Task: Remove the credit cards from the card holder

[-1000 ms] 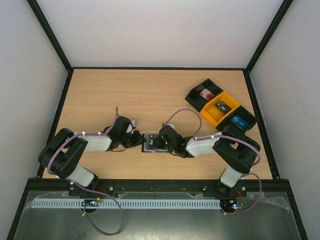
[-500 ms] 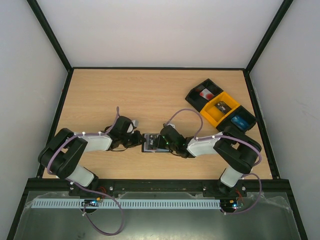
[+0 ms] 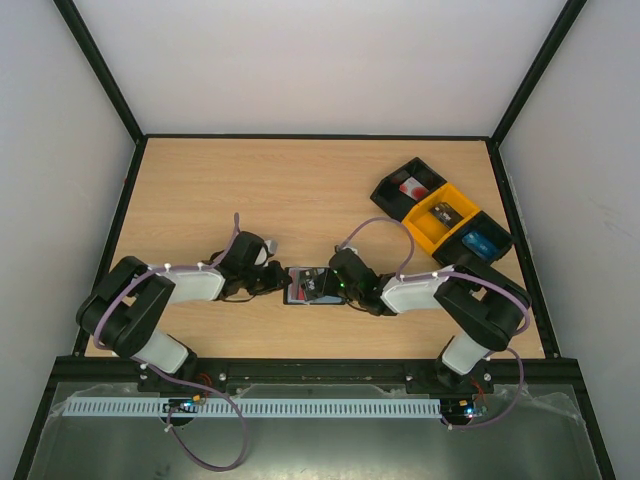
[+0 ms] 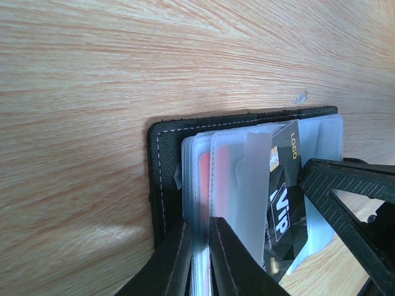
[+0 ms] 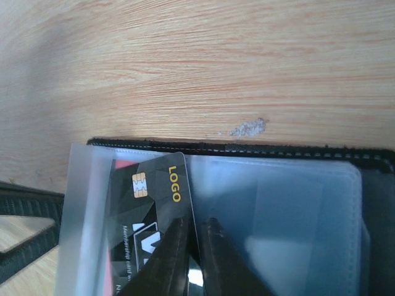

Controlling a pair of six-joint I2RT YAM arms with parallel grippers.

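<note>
The black card holder (image 3: 303, 285) lies open on the table between my two grippers. My left gripper (image 4: 199, 225) is shut on a bundle of its clear sleeves (image 4: 197, 166), next to the stitched black cover (image 4: 162, 160). A red-tinted card (image 4: 207, 179) shows inside a sleeve. My right gripper (image 5: 196, 225) is shut on the edge of a black card (image 5: 145, 197) printed "LOGO" and "VIP", which sits partly out of a frosted sleeve (image 5: 290, 209). That card also shows in the left wrist view (image 4: 285, 185). No pale whitish card lies loose on the table.
Three joined open bins stand at the back right: a black one (image 3: 408, 186) holding a whitish item with a red mark, a yellow one (image 3: 443, 217), and a black one (image 3: 483, 243) with something blue. The black frame rails (image 3: 120, 220) edge the table.
My right gripper has drawn a little to the right, and more of the holder's inside shows between the grippers. The left arm has stayed put.
</note>
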